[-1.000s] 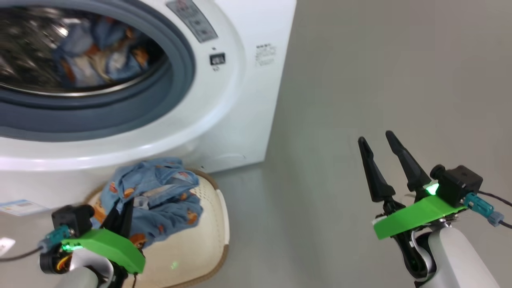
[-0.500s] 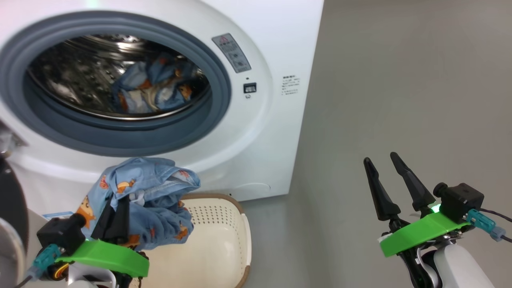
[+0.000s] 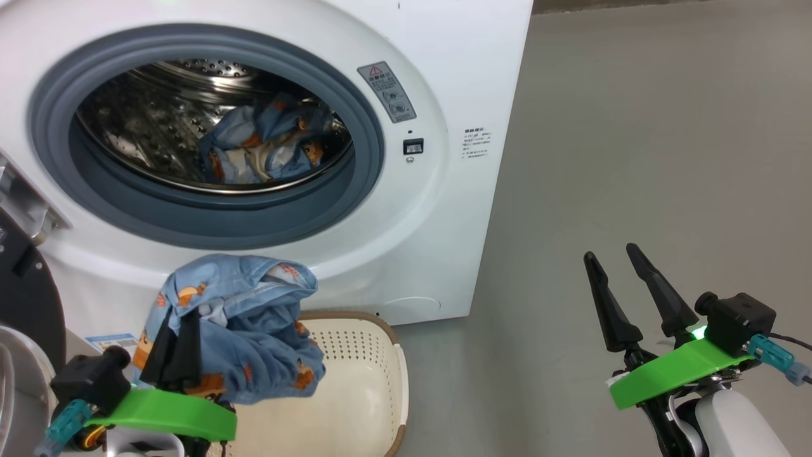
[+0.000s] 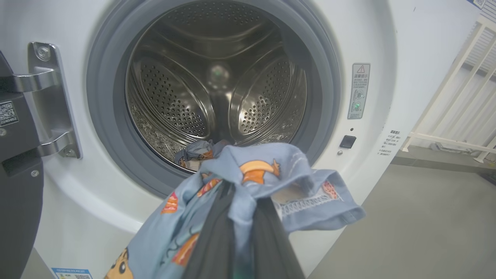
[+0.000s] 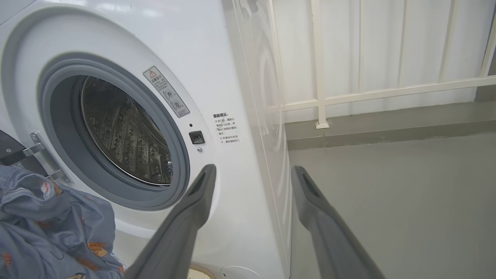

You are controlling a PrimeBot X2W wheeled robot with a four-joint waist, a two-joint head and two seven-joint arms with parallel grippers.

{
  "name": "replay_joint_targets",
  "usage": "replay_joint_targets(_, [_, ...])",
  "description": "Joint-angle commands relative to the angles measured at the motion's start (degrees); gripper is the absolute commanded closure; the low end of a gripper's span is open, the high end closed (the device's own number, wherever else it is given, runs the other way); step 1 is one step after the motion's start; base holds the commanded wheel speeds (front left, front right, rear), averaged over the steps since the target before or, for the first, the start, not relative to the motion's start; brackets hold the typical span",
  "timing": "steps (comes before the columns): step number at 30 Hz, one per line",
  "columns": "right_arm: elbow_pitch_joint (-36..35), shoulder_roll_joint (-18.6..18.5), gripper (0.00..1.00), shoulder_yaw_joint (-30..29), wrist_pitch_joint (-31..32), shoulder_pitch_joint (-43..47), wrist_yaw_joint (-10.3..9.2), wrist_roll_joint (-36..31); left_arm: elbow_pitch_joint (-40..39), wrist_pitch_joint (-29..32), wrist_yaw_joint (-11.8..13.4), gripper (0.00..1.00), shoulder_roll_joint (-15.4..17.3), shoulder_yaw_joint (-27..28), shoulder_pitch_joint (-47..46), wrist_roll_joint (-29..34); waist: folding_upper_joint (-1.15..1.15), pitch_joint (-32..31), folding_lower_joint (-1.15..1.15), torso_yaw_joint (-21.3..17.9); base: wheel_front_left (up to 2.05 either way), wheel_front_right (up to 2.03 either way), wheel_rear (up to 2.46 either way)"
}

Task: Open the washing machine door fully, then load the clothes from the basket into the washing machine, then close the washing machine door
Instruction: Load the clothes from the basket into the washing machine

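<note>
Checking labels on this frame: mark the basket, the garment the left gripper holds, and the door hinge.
Basket [image 3: 361, 381]: head view, perforated inner wall.
Garment [image 3: 254, 336]: head view, middle of the hanging blue cloth.
Door hinge [image 4: 58, 104]: left wrist view, flat metal plate between its two arms.

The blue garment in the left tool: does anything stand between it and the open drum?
Nothing visible does. The left tool holds the garment before the open drum; the door is swung aside to the left.
</note>
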Motion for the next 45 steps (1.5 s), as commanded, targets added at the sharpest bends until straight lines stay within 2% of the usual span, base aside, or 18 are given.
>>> replay_joint_targets(1, [-1.69, -0.42, 0.00, 0.98, -0.27, 0.03, 0.09, 0.26, -1.67, -0.52, -0.29, 1.00, 0.89, 2.59, -1.10, 0.41, 0.00, 0.27, 0.00, -0.06, 0.00, 0.00, 0.00])
replay_joint_targets(8, [-1.97, -0.10, 0.00, 1.26, -0.27, -0.66, 0.09, 0.12, -0.82, -0.52, -1.49, 1.00, 0.86, 4.00, -5.64, 1.55, 0.00, 2.02, 0.00, -0.52, 0.00, 0.00, 0.00])
replay_joint_targets(15, [-2.26, 0.12, 0.00, 1.79, -0.27, -1.87, 0.09, 0.02, 2.00, -0.52, -2.64, 1.00, 1.07, 5.97, -14.96, 3.41, 0.00, 5.08, 0.00, -1.68, 0.00, 0.00, 0.00])
replay_joint_targets(31, [-3.76, 2.04, 0.00, 2.30, -0.27, -6.32, 0.09, -1.10, 24.34, -0.52, -5.18, 1.00, 2.98, 8.53, -38.90, 5.33, 0.00, 18.69, 0.00, -7.07, 0.00, 0.00, 0.00])
replay_joint_targets(45, [-5.51, 5.59, 0.00, 3.05, -0.27, -10.21, 0.09, -2.10, 41.92, -0.52, -6.64, 1.00, 7.41, 8.58, -58.25, 8.07, 0.00, 30.38, 0.00, -13.10, 0.00, 0.00, 0.00])
